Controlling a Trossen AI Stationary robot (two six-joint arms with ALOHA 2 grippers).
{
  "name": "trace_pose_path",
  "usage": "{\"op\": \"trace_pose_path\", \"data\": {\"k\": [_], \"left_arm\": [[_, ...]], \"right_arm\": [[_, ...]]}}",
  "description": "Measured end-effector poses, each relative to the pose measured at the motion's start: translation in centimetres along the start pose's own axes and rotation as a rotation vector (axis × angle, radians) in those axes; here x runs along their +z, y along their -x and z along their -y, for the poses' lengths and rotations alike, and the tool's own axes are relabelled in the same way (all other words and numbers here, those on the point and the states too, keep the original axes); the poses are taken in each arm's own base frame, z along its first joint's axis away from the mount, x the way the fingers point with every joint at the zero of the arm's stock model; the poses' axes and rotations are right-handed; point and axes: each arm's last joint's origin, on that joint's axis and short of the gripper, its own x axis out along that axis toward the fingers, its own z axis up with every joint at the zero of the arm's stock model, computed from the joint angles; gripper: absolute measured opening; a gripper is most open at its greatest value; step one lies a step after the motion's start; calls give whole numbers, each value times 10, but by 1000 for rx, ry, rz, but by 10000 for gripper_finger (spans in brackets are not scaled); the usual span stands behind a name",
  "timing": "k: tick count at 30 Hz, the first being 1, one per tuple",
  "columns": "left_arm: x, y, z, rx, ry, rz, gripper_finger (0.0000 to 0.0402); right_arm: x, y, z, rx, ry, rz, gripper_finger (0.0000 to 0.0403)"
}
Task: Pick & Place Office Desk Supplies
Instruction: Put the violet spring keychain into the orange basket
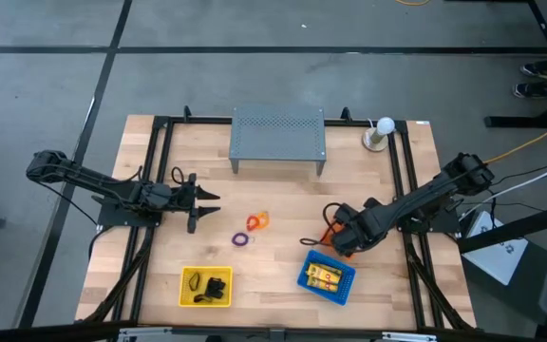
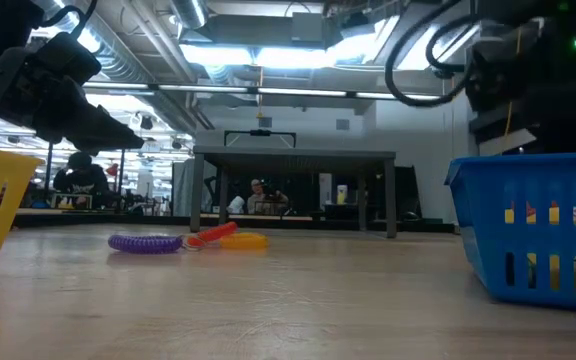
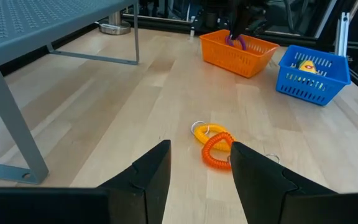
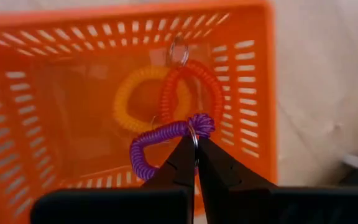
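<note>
My right gripper (image 4: pixel 196 140) points down over the orange basket (image 4: pixel 55 37), shut on a purple coil loop (image 4: pixel 160 140). A yellow loop (image 4: pixel 126 99) and a red loop (image 4: pixel 207 81) lie on the basket's floor. In the high view the arm covers most of this basket (image 1: pixel 328 238). My left gripper (image 3: pixel 201 155) waits open above the table's left part (image 1: pixel 212 201), holding nothing. In front of it an orange loop (image 3: pixel 217 152) and a yellow loop (image 3: pixel 205 132) lie on the wood. Another purple loop (image 1: pixel 242 239) lies close by. My right gripper pinches the purple loop at its end by the small metal ring (image 4: pixel 199 124), only at the fingertips. The fingers come from above, pointing down. The coil sticks out sideways from the tips inside the basket's walls; whether it touches the loops below I cannot tell.
A blue basket (image 1: pixel 327 277) with yellow packets stands near the front edge, right beside the orange one. A yellow basket (image 1: pixel 205 287) with black clips stands front left. The grey perforated shelf (image 1: pixel 277 135) and a white round object (image 1: pixel 380 133) stand at the back.
</note>
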Motion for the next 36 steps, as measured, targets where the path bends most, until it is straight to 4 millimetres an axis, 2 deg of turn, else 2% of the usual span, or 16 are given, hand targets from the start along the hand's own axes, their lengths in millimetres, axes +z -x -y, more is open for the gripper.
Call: {"op": "trace_pose_path", "data": {"k": [4,6,16,22,28,36], "left_arm": [[0,0,0,0,1,1,161],[0,0,0,0,1,1,161],[0,0,0,0,1,1,161],[0,0,0,1,1,1,161],[0,0,0,1,1,1,161],[0,0,0,1,1,1,161]], "right_arm": [[1,-8,-3,46,-1,26,8],[2,-8,-3,45,2,47,22],[1,-7,-2,43,17,29,170],[2,-3,-3,65,22,23,215],[18,26,-13,100,38,196,212],[50,87,-30,152,109,607,196]]}}
